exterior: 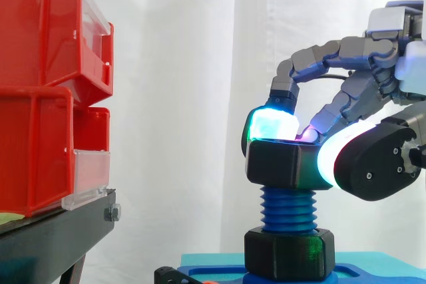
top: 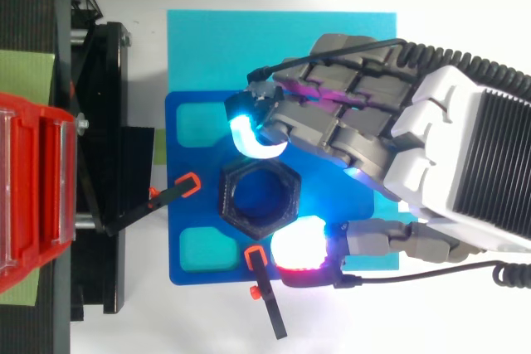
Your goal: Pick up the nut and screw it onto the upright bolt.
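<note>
A black hex nut [exterior: 279,164] sits on top of the upright blue threaded bolt [exterior: 287,207], level, with several threads bare below it. From above, the nut [top: 226,198] is a ring with the blue bolt end inside it. My hand [exterior: 346,48] comes in from the right, fingers curled down round the nut. A green-glowing pad [exterior: 271,124] rests on the nut's top edge and a white-glowing pad [exterior: 327,157] presses its right side. In the top view the hand [top: 357,122] has a cyan pad [top: 246,132] and a red pad [top: 297,246] on opposite sides of the nut.
A second black nut [exterior: 287,252] sits at the bolt's foot on the blue base plate [top: 178,196], which lies on a cyan sheet [top: 249,47]. Two black clamps with orange tips [top: 178,188] [top: 267,304] hold the plate. Red bins [exterior: 40,98] on a black stand [exterior: 53,237] are at the left.
</note>
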Available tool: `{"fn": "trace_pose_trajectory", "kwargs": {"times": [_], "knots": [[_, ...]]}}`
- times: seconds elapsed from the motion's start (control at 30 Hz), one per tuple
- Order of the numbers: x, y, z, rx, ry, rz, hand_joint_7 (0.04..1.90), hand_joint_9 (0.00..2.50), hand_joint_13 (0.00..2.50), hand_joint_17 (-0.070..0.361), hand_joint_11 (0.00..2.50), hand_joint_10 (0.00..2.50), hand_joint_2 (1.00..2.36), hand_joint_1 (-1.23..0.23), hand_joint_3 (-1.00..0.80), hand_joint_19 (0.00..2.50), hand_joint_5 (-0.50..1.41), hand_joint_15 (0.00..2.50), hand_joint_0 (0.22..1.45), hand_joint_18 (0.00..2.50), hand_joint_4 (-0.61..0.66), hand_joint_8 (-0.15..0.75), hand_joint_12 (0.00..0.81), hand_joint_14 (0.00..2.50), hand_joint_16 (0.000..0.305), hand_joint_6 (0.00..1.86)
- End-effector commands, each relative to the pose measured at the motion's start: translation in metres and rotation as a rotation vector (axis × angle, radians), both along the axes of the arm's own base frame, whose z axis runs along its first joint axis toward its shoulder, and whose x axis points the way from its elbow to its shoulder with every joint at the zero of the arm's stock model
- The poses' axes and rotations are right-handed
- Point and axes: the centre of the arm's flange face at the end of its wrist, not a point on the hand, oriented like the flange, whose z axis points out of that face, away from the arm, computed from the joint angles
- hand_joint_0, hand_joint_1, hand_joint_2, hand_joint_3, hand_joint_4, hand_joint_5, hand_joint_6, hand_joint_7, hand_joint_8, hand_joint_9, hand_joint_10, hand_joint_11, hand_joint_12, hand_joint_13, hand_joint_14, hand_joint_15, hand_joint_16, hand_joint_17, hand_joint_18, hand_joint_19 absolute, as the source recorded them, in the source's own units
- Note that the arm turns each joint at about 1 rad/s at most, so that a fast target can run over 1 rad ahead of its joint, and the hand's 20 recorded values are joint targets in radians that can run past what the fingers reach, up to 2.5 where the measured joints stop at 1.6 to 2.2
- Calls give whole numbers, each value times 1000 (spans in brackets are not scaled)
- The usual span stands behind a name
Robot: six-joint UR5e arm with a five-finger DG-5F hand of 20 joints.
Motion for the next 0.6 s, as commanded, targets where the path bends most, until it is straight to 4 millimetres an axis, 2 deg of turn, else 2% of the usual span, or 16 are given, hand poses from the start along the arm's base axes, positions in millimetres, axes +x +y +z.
{"fn": "trace_pose_trajectory", "kwargs": {"times": [0.0, 0.57], "knots": [[0, -1, 0, -1, 0, 4, 1310, 941, 768, 111, 0, 0, 1005, -788, 66, 66, -67, 0, 552, 758, -55, 324, 344, 0, 49, 843], [2, -9, 1, -4, -8, 15, 1303, 947, 776, 112, 0, 1, 1005, -787, 62, 62, -67, 0, 551, 764, -55, 324, 345, 0, 50, 842]]}}
